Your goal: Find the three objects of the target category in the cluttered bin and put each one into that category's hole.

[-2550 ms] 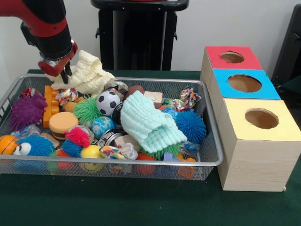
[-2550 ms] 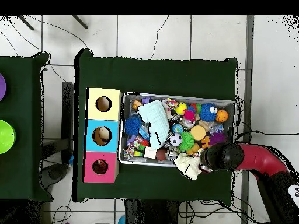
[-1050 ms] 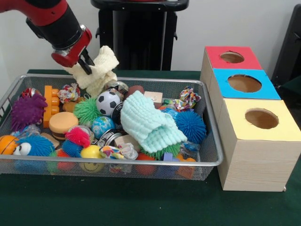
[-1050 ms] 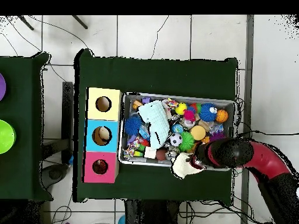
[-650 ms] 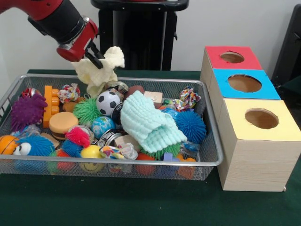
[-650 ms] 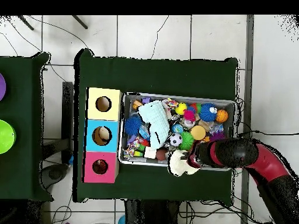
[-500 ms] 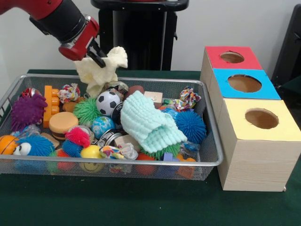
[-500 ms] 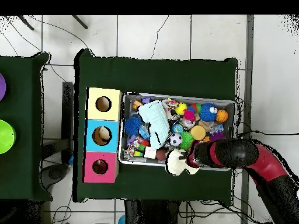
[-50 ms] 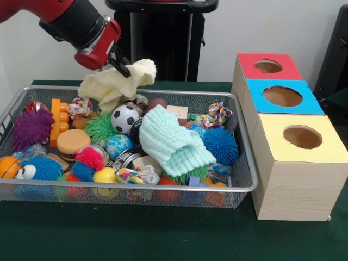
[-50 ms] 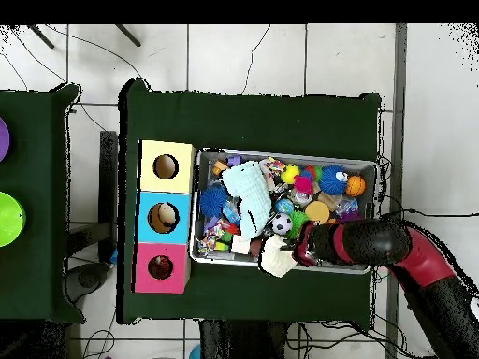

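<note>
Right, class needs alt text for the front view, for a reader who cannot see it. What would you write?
A red robot gripper, shut on a pale yellow knitted cloth, holds it above the far side of a wire mesh bin crammed with toys, including a mint green cloth. Beside the bin stand three wooden boxes with round holes: red-topped, blue-topped, yellow-topped.

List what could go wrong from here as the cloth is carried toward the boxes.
The gripper pinches the pale yellow cloth only near its middle, so it might slip free. Its hanging end trails low over the wire bin and could snag toys such as the soccer ball.
</note>
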You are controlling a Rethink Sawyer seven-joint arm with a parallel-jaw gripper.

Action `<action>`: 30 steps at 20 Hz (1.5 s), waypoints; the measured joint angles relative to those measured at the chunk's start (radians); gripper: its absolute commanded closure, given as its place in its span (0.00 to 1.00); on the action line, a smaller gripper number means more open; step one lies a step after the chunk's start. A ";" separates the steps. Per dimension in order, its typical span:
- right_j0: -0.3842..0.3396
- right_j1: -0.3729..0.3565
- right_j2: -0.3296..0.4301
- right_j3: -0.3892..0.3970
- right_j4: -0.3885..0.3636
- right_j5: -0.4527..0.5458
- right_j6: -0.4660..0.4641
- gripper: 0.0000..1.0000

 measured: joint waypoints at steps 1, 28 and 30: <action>-0.003 0.004 0.005 0.001 0.000 0.000 0.000 1.00; -0.046 0.071 0.063 0.044 -0.209 -0.012 0.000 1.00; -0.044 0.072 0.063 0.046 -0.226 -0.024 0.000 1.00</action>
